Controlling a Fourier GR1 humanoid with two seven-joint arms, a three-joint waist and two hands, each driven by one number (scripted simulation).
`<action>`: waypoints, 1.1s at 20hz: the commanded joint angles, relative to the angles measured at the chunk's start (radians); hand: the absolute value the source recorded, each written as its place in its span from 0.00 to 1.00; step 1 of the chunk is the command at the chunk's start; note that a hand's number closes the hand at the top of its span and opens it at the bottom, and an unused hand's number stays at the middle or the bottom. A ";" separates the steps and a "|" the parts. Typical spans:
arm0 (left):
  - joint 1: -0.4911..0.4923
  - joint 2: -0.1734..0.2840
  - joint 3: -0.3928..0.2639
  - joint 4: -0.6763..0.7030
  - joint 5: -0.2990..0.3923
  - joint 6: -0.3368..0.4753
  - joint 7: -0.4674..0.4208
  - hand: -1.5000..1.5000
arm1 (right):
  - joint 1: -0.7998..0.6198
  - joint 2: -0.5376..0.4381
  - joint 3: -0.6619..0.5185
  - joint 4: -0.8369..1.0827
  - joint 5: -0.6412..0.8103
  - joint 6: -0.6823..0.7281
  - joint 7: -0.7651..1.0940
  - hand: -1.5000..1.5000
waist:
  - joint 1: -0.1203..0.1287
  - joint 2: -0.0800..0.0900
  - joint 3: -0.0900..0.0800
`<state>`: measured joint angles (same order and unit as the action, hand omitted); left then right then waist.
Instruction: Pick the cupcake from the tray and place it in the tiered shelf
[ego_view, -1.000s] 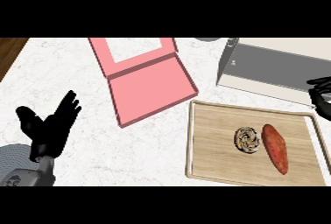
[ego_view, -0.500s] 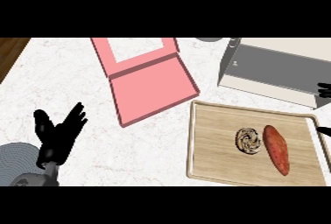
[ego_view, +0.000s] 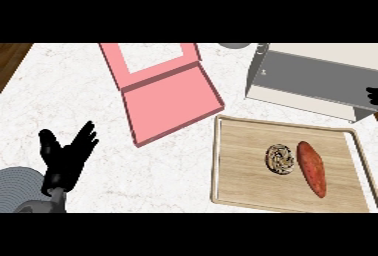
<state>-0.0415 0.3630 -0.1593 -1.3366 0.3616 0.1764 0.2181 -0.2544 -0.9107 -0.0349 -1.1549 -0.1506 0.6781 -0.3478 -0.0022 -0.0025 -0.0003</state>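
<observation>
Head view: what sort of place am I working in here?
Likely a kitchen counter: a white marbled countertop carrying a wooden tray with a cupcake and a sweet potato, and a grey tiered shelf behind.

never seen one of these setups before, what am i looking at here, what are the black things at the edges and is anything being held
You are looking steeply down from a humanoid robot's head at a marble kitchen counter. The black shape at lower left is its left hand, fingers spread, resting open and holding nothing. Only a sliver of the right hand shows at the right edge, too little to read. On the counter are an open pink box, a grey and cream tiered shelf, and a wooden tray carrying a cupcake with a reddish sweet potato beside it. Nothing is held yet.
</observation>
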 joint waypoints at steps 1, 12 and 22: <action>-0.005 0.011 0.025 0.058 0.002 -0.050 -0.023 0.50 | 0.019 -0.011 0.024 -0.178 0.007 0.000 0.146 0.00 | -0.009 -0.001 -0.002; 0.006 0.000 0.037 -0.035 -0.008 -0.035 0.049 0.50 | -0.022 0.182 0.162 -0.540 0.115 -0.295 0.743 0.00 | 0.011 0.001 0.000; 0.002 -0.052 0.076 0.081 -0.063 -0.076 -0.048 0.50 | 0.039 0.284 0.268 -0.609 0.294 -0.226 0.849 0.00 | 0.002 0.003 0.000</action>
<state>-0.0559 0.3227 -0.1021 -1.3115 0.3108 0.1277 0.2239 -0.2550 -0.6783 0.1712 -1.7295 0.0432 0.4665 0.4862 0.0009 -0.0013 0.0002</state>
